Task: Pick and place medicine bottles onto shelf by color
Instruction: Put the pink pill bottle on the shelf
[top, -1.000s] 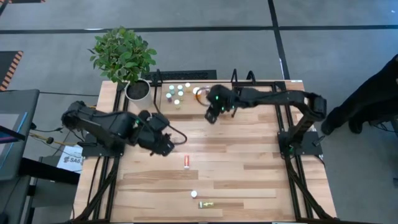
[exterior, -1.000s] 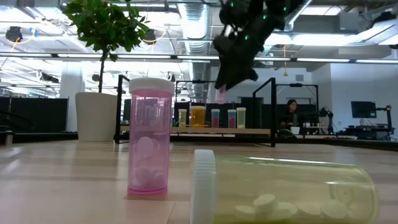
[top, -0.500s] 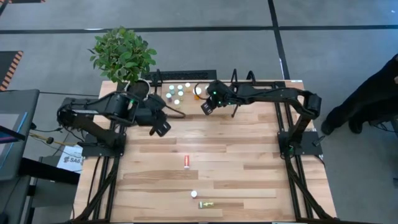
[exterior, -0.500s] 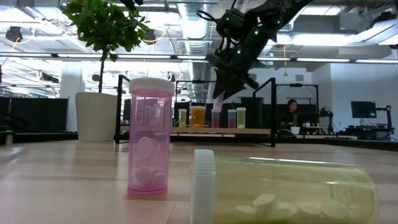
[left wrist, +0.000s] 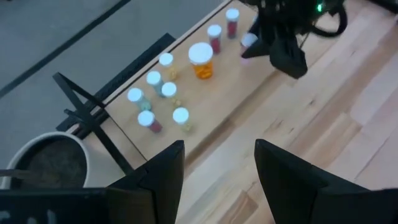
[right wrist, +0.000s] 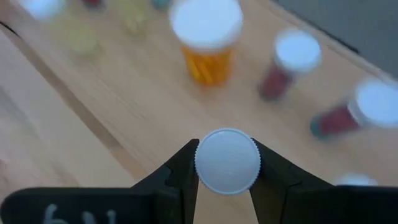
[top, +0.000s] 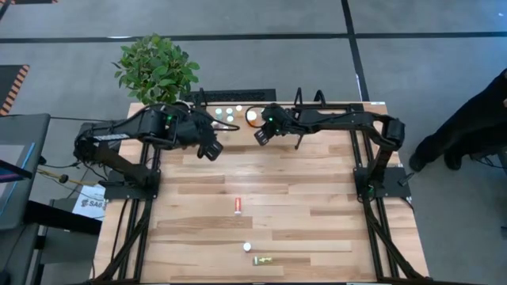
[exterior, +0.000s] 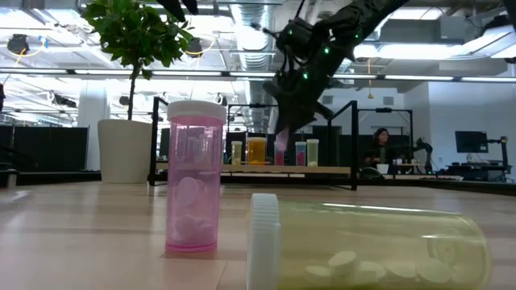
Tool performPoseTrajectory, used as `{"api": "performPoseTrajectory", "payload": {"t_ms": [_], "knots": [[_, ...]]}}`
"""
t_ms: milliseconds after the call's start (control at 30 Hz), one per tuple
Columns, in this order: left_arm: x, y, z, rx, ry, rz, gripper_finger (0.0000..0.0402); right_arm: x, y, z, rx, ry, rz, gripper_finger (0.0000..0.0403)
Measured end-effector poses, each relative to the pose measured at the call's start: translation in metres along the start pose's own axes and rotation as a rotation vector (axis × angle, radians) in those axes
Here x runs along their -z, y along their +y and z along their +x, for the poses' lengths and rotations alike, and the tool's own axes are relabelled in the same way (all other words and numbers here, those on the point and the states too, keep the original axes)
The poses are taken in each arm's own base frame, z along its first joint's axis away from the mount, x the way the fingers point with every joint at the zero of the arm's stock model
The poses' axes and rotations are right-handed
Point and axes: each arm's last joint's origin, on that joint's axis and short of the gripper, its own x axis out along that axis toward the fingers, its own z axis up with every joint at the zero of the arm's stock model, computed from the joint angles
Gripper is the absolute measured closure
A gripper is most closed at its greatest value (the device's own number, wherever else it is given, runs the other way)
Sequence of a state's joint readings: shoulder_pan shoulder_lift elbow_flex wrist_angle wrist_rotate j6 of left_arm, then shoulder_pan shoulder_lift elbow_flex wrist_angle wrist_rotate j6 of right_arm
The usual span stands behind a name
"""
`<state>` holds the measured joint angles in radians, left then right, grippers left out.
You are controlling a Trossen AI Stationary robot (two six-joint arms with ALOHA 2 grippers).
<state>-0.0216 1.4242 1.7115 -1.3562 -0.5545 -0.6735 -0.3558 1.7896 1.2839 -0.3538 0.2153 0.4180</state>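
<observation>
Most small white-capped medicine bottles [left wrist: 180,117] already stand on the light-wood shelf in its black tube frame [left wrist: 205,102]. The right jaws [right wrist: 227,163] are clamped on a pink bottle [exterior: 280,142], shelf just below. Three bottles [top: 238,206] wait on the plank table [top: 317,214], well in front of the shelf. The left jaws [left wrist: 214,168] hang apart, empty.

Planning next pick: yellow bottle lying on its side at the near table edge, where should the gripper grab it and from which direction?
Grip the yellow bottle across the middle of its body, coming straight down from above. It lies flat with its long axis along the table's width and its white cap at one end, so fingers should close across that axis. The upright pink bottle stands close by; watch clearance there.
</observation>
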Motion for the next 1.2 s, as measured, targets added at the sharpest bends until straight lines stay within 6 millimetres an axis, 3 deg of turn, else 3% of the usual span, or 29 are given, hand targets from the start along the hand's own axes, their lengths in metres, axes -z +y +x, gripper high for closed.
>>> {"api": "performPoseTrajectory", "payload": {"t_ms": [533,967,1200], "knots": [[-0.002,-0.001,0.000,0.005,-0.022,-0.008,0.0219,0.005,0.004,0.007,0.044,-0.006,-0.145,0.0269],[-0.003,-0.001,0.000,0.012,-0.020,-0.009,0.0219,0.009,0.005,0.022,0.040,-0.004,-0.117,0.0267],[-0.003,-0.001,0.001,0.013,-0.020,-0.009,0.0219,0.010,-0.003,0.030,0.066,0.025,-0.114,0.0265]]}}
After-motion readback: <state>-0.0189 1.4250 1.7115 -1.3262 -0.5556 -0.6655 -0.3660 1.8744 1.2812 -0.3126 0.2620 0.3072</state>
